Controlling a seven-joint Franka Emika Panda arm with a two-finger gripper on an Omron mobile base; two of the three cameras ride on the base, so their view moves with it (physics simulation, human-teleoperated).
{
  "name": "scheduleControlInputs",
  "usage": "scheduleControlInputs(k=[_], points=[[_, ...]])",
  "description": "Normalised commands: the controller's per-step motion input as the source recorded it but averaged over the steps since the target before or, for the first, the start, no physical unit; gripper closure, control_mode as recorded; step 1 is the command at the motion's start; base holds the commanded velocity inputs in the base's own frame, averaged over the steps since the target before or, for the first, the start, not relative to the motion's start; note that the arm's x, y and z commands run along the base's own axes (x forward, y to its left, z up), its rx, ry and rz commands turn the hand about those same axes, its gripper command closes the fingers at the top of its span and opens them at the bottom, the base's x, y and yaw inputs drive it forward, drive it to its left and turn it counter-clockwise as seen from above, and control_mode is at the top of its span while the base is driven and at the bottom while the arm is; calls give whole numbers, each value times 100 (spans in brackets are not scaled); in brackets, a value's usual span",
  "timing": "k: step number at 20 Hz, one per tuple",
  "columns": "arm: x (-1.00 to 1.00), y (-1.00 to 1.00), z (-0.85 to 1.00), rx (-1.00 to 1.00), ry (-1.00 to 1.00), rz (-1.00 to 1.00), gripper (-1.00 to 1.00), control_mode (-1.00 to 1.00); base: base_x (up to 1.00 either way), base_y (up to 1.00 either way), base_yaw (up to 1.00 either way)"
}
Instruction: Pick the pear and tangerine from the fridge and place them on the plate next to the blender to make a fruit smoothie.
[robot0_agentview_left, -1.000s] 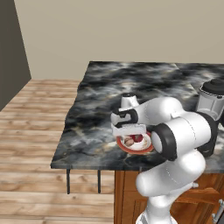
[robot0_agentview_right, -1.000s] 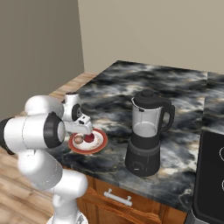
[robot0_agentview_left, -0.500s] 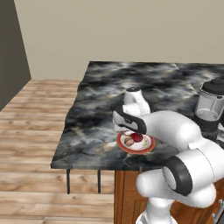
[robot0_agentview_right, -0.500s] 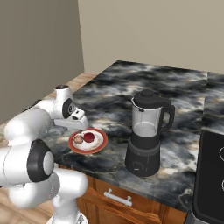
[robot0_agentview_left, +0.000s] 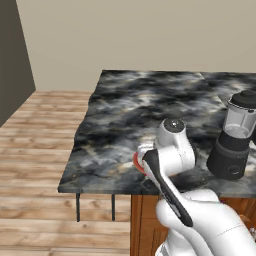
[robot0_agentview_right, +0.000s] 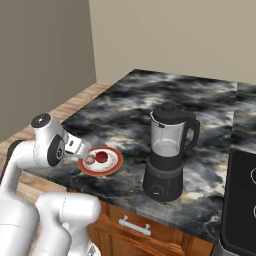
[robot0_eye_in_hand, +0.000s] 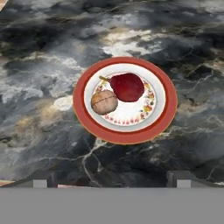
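- On the plate: red pear and brownish tangerine sat touching.
- Plate rested on dark marble counter, near its front edge, beside blender.
- Gripper hovered above plate, fingers spread, holding nothing.

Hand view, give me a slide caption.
Dark red pear and brownish tangerine on red-rimmed plate, black marble counter.

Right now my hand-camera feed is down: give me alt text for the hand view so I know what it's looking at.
A red-rimmed plate sits on the dark marbled counter, holding a dark red pear and a brownish tangerine side by side on its pale centre. The gripper fingertips rise at the bottom edge, apart from each other and short of the plate, holding nothing.
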Motion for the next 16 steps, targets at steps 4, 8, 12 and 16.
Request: scheduleControlInputs(k=[4,8,12,16], points=[[-100,0,61,0,-51,0,-100,-100,0,0,0],[-100,0,62,0,-48,0,-100,-100,0,0,0],[-100,0,66,0,-41,0,-100,-100,0,0,0],[-100,0,68,0,-37,0,-100,-100,0,0,0]])
